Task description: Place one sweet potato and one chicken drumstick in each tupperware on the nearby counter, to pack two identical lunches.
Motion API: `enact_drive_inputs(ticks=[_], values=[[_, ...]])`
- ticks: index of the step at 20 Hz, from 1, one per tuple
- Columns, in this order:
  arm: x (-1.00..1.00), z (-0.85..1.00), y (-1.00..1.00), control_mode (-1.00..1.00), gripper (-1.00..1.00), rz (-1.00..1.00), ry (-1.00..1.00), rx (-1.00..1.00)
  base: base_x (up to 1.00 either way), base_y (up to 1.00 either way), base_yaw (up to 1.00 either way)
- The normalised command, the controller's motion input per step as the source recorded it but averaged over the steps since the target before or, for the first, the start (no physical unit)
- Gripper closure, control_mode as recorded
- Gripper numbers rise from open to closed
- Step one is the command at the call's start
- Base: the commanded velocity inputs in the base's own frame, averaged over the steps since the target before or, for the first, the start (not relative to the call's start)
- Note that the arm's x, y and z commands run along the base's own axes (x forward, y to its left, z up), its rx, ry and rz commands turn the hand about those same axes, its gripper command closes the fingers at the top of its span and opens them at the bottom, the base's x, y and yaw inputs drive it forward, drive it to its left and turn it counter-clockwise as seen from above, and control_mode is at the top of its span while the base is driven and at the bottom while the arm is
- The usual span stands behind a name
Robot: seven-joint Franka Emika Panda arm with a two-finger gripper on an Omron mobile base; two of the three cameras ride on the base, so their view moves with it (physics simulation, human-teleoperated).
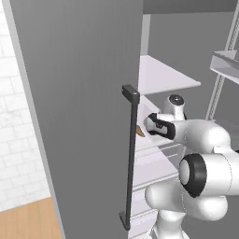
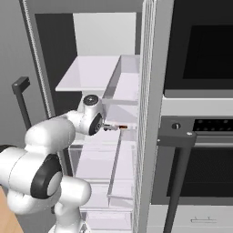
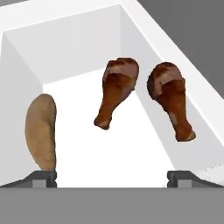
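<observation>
Two dark red-brown chicken drumsticks lie in a white fridge drawer (image 3: pixel 78 39), one in the middle (image 3: pixel 116 89) and one to its right (image 3: pixel 172 98). A tan sweet potato (image 3: pixel 40 130) lies at the drawer's left wall, just ahead of my left fingertip (image 3: pixel 43 177). My gripper (image 3: pixel 113 177) hovers open over the drawer's near end, holding nothing. From the base, the gripper (image 2: pixel 111 127) reaches into the fridge, with a drumstick tip (image 2: pixel 122 126) beyond it and the sweet potato (image 1: pixel 139 131) peeking past the door edge. The second sweet potato, both tupperware and the counter are out of view.
The open grey fridge door (image 1: pixel 79 93) with its dark vertical handle (image 1: pixel 130 158) stands close on the left of the arm. Glass shelves (image 1: pixel 163 74) sit above the drawer. Clear door bins (image 2: pixel 123 77) and a black oven (image 2: pixel 200 113) with a bar handle (image 2: pixel 182 141) are on the right.
</observation>
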Motion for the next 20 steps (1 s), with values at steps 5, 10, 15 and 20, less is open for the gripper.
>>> enact_drive_inputs(ticks=[5, 10, 15, 20], values=[[0.6, -0.27, -0.01, -1.0, -1.0, 0.0, 0.0, 0.0, 0.0, 0.0, 0.0], [0.55, -0.36, -0.06, -1.0, -1.0, 0.0, 0.03, 0.0, 0.0, 0.0, 0.0], [0.56, -0.33, -0.02, -1.0, -1.0, 0.0, 0.04, 0.0, 0.0, 0.0, 0.0], [0.55, -0.3, -0.05, -1.0, -1.0, 0.0, 0.04, 0.0, 0.0, 0.0, 0.0]])
